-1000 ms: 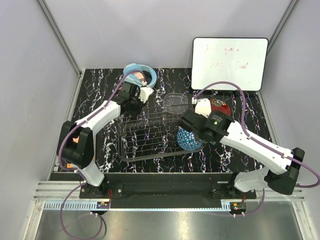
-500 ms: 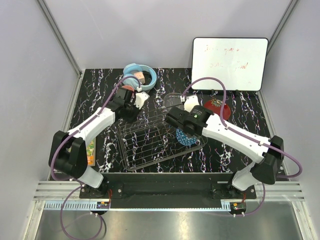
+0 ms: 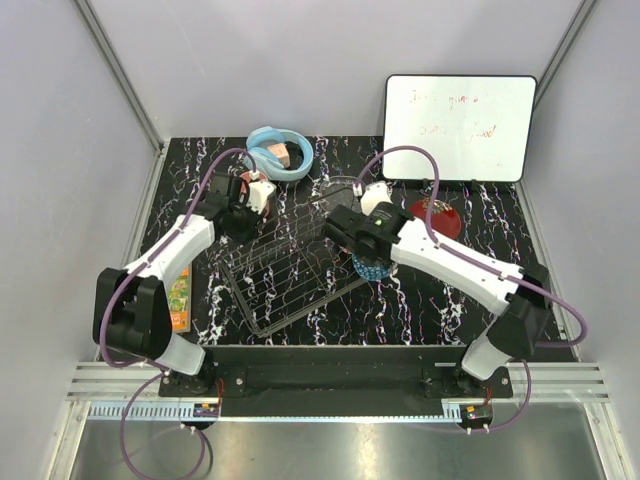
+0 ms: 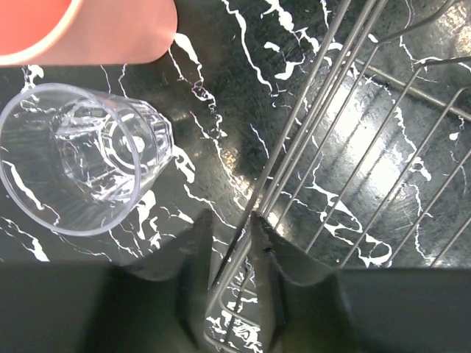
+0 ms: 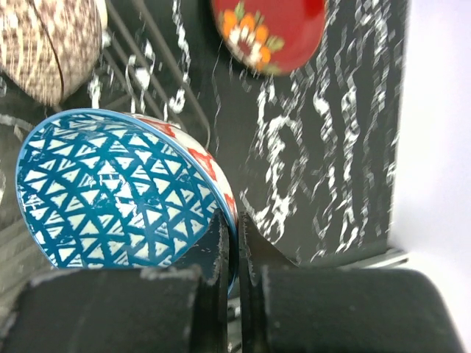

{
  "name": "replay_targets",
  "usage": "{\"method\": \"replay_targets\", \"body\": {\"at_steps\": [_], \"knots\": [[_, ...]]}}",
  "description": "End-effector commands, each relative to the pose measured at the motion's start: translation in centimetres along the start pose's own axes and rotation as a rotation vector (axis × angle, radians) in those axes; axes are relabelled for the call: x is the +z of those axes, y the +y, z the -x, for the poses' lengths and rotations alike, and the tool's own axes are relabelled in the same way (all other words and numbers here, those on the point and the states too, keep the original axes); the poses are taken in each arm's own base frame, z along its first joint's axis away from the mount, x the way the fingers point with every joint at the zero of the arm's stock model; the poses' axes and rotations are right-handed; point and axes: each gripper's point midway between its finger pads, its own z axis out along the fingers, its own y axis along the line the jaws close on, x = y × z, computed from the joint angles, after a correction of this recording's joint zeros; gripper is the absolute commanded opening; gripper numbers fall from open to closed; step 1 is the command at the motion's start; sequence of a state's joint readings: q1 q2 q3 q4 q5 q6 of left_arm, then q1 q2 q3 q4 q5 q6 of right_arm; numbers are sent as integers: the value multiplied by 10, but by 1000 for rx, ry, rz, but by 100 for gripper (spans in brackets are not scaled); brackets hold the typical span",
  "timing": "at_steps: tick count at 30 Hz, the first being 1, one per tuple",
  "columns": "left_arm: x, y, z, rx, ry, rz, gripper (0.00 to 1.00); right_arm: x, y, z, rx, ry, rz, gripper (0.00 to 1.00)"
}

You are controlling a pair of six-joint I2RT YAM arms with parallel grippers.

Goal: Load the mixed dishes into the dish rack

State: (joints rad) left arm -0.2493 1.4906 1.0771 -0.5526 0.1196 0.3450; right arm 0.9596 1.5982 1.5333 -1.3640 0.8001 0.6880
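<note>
Two sets of fingers, and both have something between them. My left fingers (image 4: 229, 239) are drawn narrow onto the rim wires of the dish rack (image 4: 353, 169), one finger on either side of the rim, on the rack's left side. Just outside that rim, on the counter (image 4: 221, 95), is the small clear glass tumbler (image 4: 73, 158), its open mouth toward my wrist camera. The salmon-pink plastic cup (image 4: 88, 26) sits just beyond it; whether the two touch I cannot tell.

My right fingers (image 5: 232, 224) are pinched tight on the rim of the blue patterned bowl (image 5: 110, 195), which is tilted up on edge, its triangle-patterned face toward my wrist camera. Seen from above, the bowl is at the rack's right end; whether it is inside the low rim or just outside I cannot tell. The small beige patterned bowl (image 5: 51, 44) shows beyond it, next to rack wires.

The red gold-decorated lacquer dish (image 5: 268, 29) lies on the counter to the right of the rack, apart from it and near the foot of the whiteboard (image 3: 460, 125). The rack lies askew on the counter. Light blue headphones (image 3: 280, 152) lie at the far edge, and an orange book (image 3: 178, 300) lies left of the rack, beside my left arm.
</note>
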Motion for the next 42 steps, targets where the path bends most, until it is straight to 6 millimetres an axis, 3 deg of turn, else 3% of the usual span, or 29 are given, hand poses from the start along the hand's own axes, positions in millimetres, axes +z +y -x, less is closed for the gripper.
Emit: {"method": "replay_targets", "body": {"at_steps": [1, 2, 7, 15, 26, 31, 37, 42], "knots": [[-12, -3, 10, 0, -58, -12, 38, -6, -58, 15, -231, -14, -256, 0], [-12, -4, 9, 0, -55, -16, 44, -4, -59, 20, -243, -30, -276, 0], [-11, -10, 7, 5, -50, -30, 49, -5, -69, 45, -288, -126, -392, 0], [-16, -7, 14, 7, -67, -16, 49, 5, -66, 40, -311, -91, -394, 0], [-26, -10, 25, 6, -108, -32, 49, 34, -34, 24, -438, -5, -409, 0], [-24, -15, 32, 11, -113, -49, 49, 36, -25, 19, -466, 8, -399, 0], [-17, -32, 46, 38, -113, -79, 49, 29, 7, 2, -533, 4, -360, 0], [-11, -43, 56, 62, -112, -89, 49, 21, 32, -16, -599, -11, -347, 16]]}}
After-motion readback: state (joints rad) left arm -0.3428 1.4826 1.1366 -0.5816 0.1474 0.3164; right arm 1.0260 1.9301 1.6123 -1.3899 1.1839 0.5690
